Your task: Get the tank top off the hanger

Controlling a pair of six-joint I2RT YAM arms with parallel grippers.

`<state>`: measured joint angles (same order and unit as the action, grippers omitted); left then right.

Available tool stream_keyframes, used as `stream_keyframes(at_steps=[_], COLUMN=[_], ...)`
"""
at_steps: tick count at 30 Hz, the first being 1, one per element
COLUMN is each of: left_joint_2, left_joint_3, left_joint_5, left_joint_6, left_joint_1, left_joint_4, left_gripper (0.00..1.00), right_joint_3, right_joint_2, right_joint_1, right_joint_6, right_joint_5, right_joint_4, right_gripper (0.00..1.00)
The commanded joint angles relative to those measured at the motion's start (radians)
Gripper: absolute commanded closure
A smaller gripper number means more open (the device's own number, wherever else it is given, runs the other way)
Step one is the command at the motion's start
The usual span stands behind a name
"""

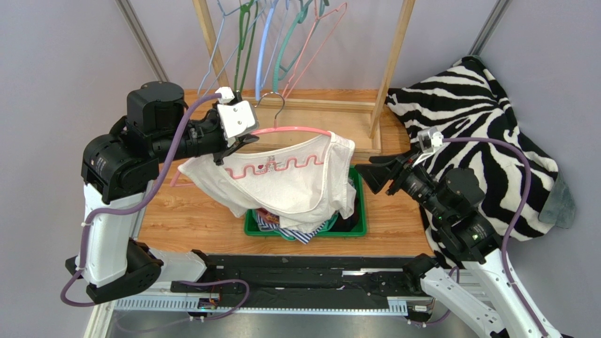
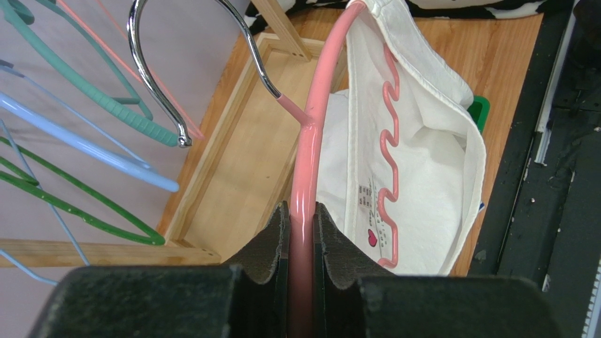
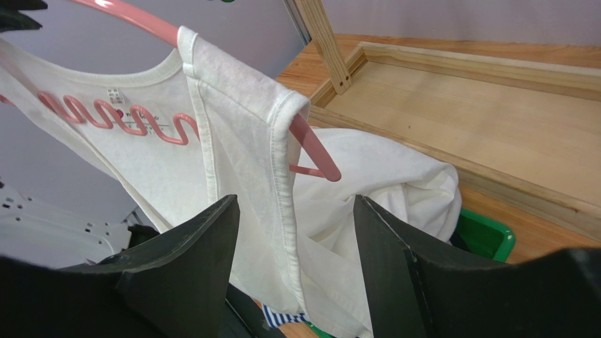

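While your left gripper clamped the pink plastic hanger, your right gripper stood wide; the limp, light white tank top wanted a strap-hem pinch.

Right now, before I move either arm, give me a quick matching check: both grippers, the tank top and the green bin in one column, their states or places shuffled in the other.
Column one:
1. left gripper
2. right gripper
3. tank top
4. green bin

Column two:
A. draped on the pink hanger, above the bin
B. shut on the hanger's bar
C. on the table, other clothes inside
D. open, facing a strap hem

Pairs: 1-B, 2-D, 3-A, 4-C.
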<state>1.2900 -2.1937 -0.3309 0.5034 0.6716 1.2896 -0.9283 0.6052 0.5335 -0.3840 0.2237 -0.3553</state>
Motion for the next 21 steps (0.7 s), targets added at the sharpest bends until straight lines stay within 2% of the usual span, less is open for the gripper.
stream_keyframes(at_steps=[1,8,18,21], left_joint_2=[-0.032,-0.034,-0.017,-0.012], left_joint_3=[0.006,0.011,-0.012,-0.02], left_joint_5=[-0.013,-0.02,-0.031,-0.03], left_joint_6=[-0.016,-0.019,-0.026,-0.026], left_joint_1=[-0.007,-0.01,-0.01,-0.01], left_joint_4=[-0.064,-0.069,-0.065,-0.067], left_gripper=[1.0,1.0,1.0,1.0], right_joint_3=[0.026,0.045,0.033,0.022], right_joint_2=[0.019,0.03,0.065,0.077], right_joint_1=[0.0,0.002,0.002,0.002], right_joint_6=[-0.229,-0.294,-0.328,-0.325], right_joint_5=[-0.053,-0.031,0.074,0.118], right_joint_4=[0.171,0.272,0.277,0.244], right_gripper=[0.36,0.37,0.56,0.57])
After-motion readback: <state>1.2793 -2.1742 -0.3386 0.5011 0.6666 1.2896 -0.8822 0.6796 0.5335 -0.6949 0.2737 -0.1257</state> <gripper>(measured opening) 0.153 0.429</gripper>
